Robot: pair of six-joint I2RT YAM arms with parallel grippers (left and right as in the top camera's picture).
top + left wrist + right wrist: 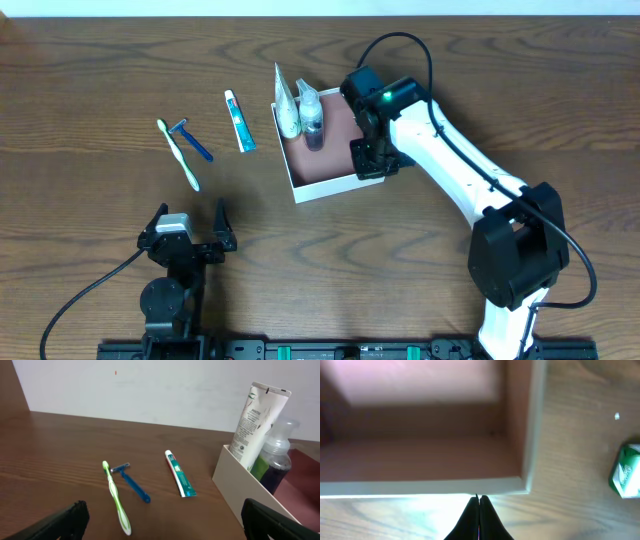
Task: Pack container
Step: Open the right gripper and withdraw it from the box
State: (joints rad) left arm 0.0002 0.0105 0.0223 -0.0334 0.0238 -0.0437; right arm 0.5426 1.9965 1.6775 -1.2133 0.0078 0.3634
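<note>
The container (322,187) is a square shallow box with white walls and a reddish-brown inside, at the table's middle. A white tube (285,100) and a clear bottle of dark liquid (312,118) stand in its left part. My right gripper (372,160) is shut and empty at the container's front right corner. In the right wrist view its tips (478,497) touch the outside of the white wall (420,487). My left gripper (190,225) is open and empty near the front left, away from everything.
A green toothbrush (180,155), a blue razor (193,140) and a toothpaste tube (239,120) lie left of the container; they also show in the left wrist view, toothbrush (116,497), razor (132,484), toothpaste (179,474). A green-and-white item (626,471) lies right of the box.
</note>
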